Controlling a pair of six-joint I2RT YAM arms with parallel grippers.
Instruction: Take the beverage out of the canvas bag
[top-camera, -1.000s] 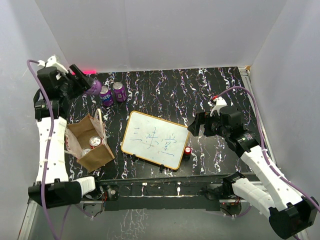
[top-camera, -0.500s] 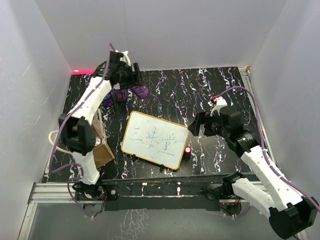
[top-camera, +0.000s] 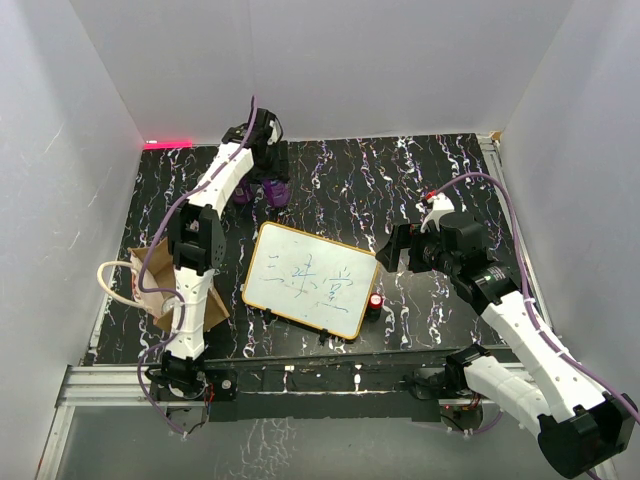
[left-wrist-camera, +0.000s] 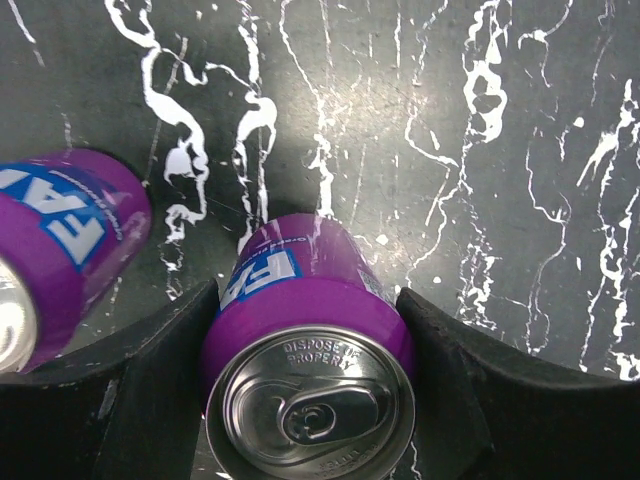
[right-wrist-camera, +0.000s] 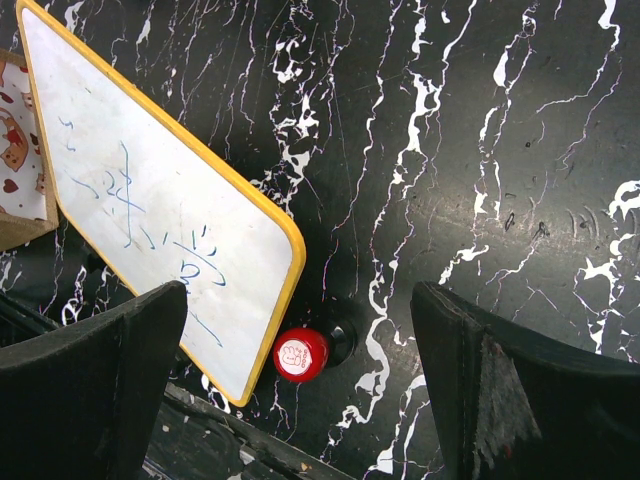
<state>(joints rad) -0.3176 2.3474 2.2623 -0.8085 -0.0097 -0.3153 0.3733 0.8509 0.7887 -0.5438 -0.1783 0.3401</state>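
- Your left gripper (left-wrist-camera: 305, 300) was clamped on the purple can (left-wrist-camera: 320, 270), one finger (left-wrist-camera: 150, 380) pressed to each side of it.
- You held that can upright, lid up, beyond the far left corner of the white board (top-camera: 310, 280); whether its base touched the table (top-camera: 400, 180) I could not tell.
- You had a second purple can (left-wrist-camera: 70, 240) just beside it, on the side farther from the board.
- You had the canvas bag (top-camera: 150, 290) left of the board, partly hidden behind your left arm.
- Your right gripper (right-wrist-camera: 300, 300) hung wide open with nothing in it, by the board's far right corner; a red-capped bottle (right-wrist-camera: 300, 353) stood touching the frame.
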